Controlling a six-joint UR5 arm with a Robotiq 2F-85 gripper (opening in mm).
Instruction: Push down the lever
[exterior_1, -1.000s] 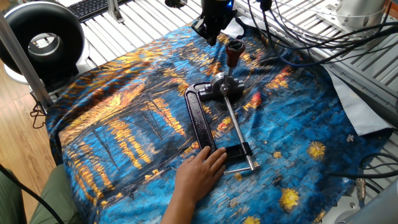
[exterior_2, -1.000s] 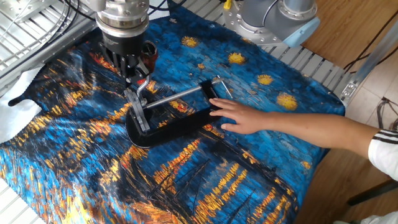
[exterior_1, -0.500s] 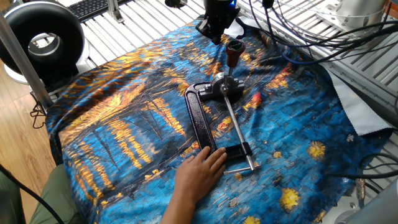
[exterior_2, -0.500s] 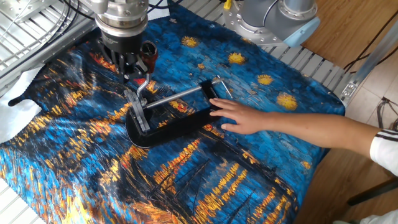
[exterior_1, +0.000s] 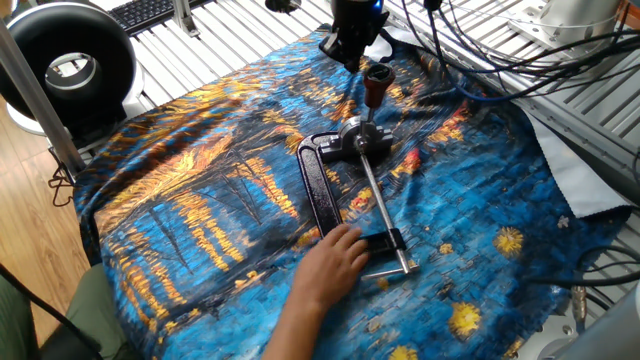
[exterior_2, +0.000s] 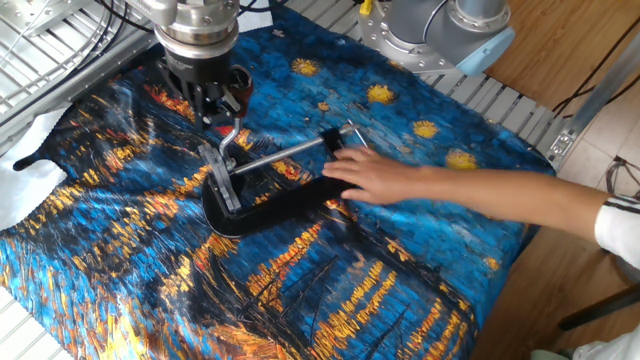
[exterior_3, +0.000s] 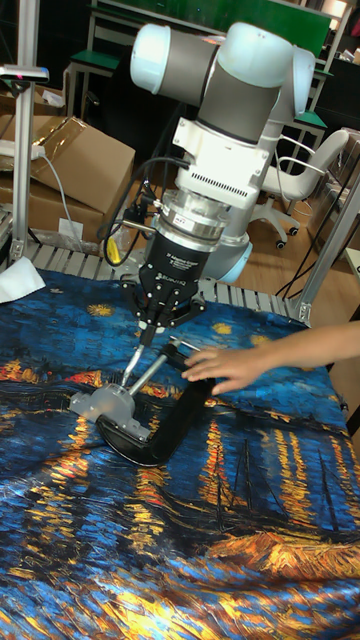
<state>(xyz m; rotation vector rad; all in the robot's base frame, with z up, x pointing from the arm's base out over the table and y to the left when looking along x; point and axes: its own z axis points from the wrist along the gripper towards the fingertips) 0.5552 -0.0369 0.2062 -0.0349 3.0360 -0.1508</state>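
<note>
Lever with reddish-brown rounded wooden knob (exterior_1: 376, 83) is standing up just below tool | tool (exterior_1: 352, 47) is hovering, holding nothing, opening unclear | risk: off-centre push is likely sliding off knob, shifting black clamp (exterior_1: 322, 190) despite steadying human hand (exterior_1: 333, 262)

Glossy wooden-looking lever (exterior_1: 376, 86); painted cloth (exterior_1: 200, 200)

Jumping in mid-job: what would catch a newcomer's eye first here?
Probably the bright blue-and-orange painted cloth covering the table, with a black clamp lying mid-cloth. A person's hand presses on the clamp's far end, while the gripper hovers at the reddish knobbed lever.
</note>
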